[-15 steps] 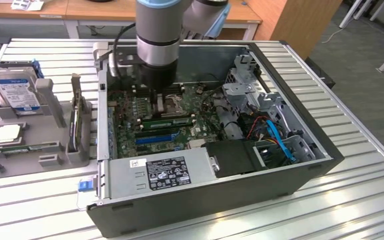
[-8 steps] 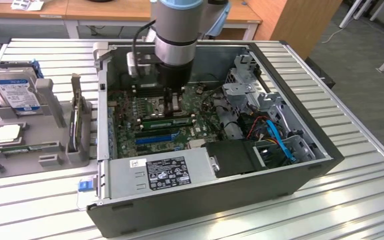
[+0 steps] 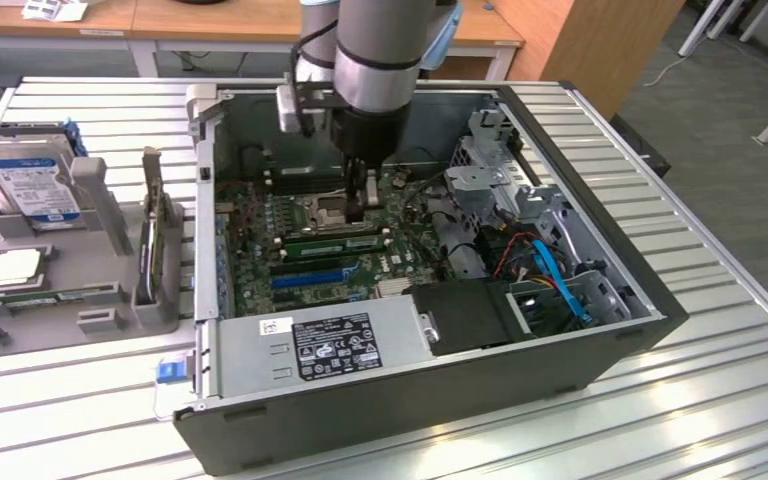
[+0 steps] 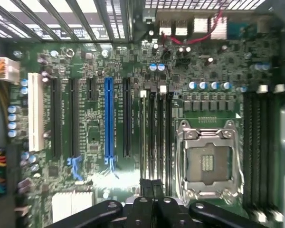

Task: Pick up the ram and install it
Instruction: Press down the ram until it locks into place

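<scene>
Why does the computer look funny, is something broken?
Nothing looks broken. The computer case lies on its side with the cover off, and the CPU socket is empty. The shut gripper hovers over the motherboard by the memory slots.

Slatted metal table (image 3: 704, 400) | bearing open computer case (image 3: 398, 420) | grey parts holder (image 3: 37, 290) alongside, toward exterior view's left

The arm reaches down into the open computer case (image 3: 424, 300), its pincer (image 3: 361, 208) closed over the motherboard (image 3: 317, 250) (beside the empty processor socket (image 3: 333, 211)).
</scene>
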Robot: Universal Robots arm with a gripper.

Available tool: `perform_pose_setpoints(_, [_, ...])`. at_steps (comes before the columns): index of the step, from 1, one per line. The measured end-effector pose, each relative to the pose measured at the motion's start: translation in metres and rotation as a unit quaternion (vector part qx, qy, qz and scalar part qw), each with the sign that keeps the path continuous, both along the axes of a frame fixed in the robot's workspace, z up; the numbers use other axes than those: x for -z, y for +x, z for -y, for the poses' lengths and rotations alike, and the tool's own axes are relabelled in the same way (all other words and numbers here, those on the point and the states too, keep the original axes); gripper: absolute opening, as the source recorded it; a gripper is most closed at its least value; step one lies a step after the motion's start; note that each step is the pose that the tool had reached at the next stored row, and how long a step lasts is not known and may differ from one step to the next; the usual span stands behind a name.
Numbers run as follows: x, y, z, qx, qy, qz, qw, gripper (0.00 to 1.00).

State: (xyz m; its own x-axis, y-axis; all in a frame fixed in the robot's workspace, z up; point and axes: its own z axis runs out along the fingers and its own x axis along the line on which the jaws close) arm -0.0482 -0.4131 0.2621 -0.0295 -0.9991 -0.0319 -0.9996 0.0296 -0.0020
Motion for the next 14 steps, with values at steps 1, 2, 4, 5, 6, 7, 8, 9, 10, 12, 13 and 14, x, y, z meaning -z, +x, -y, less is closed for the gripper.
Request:
perform_pose_setpoints(1, [-0.0045,0.000,0.0000,0.000,0.0000,0.0000,1.0000,0.11])
perform_pose_setpoints(2, [-0.0090,0.000,0.0000,0.000,-0.0001,0.0000,1.0000,0.11])
perform_pose_setpoints(4, [-0.0184,0.001,0.0000,0.000,0.0000,0.0000,1.0000,0.11])
perform_pose_setpoints(5, [-0.0229,0.001,0.0000,0.000,-0.0001,-0.0001,1.0000,0.11])
perform_pose_setpoints(6, [-0.0274,0.001,0.0000,0.000,0.0000,0.0000,1.0000,0.11])
perform_pose_setpoints(7, [-0.0319,0.001,0.0000,0.000,0.0000,0.0000,1.0000,0.11])
perform_pose_setpoints(8, [-0.0364,0.002,0.0000,0.000,0.0000,0.0000,1.0000,0.11])
perform_pose_setpoints(9, [-0.0409,0.002,0.0000,0.000,0.0000,0.0000,1.0000,0.11])
perform_pose_setpoints(10, [-0.0453,0.002,0.0000,0.000,-0.0001,-0.0001,1.0000,0.11])
perform_pose_setpoints(12, [-0.0546,0.003,0.0000,0.000,0.0000,0.0000,1.0000,0.11])
perform_pose_setpoints(13, [-0.0592,0.003,0.0000,0.000,0.0000,-0.0001,1.0000,0.11])
perform_pose_setpoints(14, [-0.0637,0.003,0.0000,0.000,0.0000,0.0000,1.0000,0.11])
